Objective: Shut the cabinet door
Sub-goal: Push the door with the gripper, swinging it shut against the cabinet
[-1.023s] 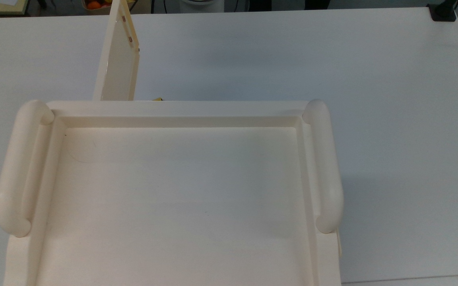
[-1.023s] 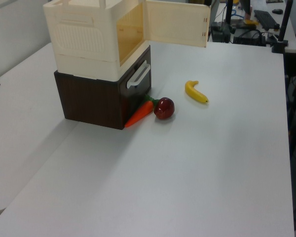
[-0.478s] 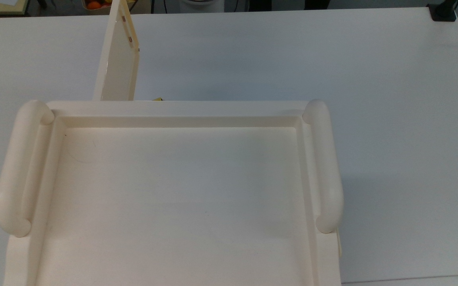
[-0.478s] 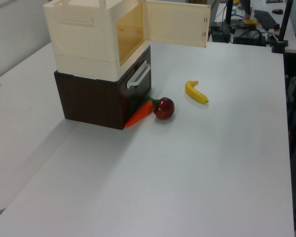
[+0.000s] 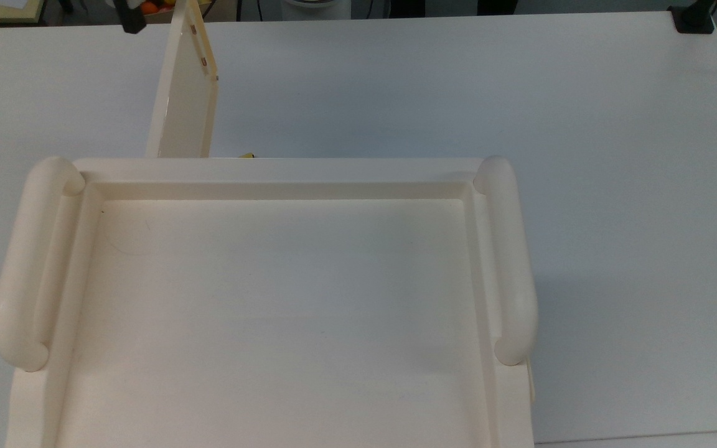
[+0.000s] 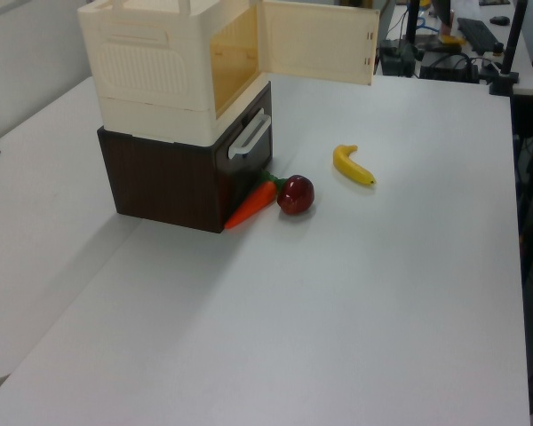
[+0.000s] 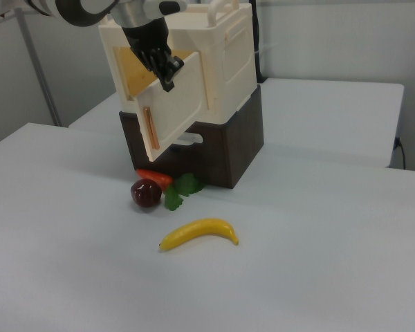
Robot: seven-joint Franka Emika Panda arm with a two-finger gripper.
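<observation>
The cabinet door [image 5: 183, 93] stands swung wide open from the cream cabinet [image 5: 271, 298], its outer edge pointing to the top view's top. In the left view the cabinet door [image 6: 318, 42] juts out to the right of the cabinet [image 6: 160, 71], baring an amber interior. My gripper [image 7: 166, 69] reaches down from the right view's upper left, at the top edge of the cabinet door [image 7: 173, 114]. In the top view the dark tip of my gripper [image 5: 129, 15] sits just left of the door's far end.
The cabinet rests on a dark brown drawer unit [image 6: 182, 177] with a white handle. On the white table [image 6: 382, 293] in front lie a carrot [image 6: 251, 204], a red apple [image 6: 295, 194] and a banana [image 6: 353, 166]. Desks with cables stand behind.
The dark tip of my gripper has come into the top view at the upper left, beside the door's far end. The door has not moved.
</observation>
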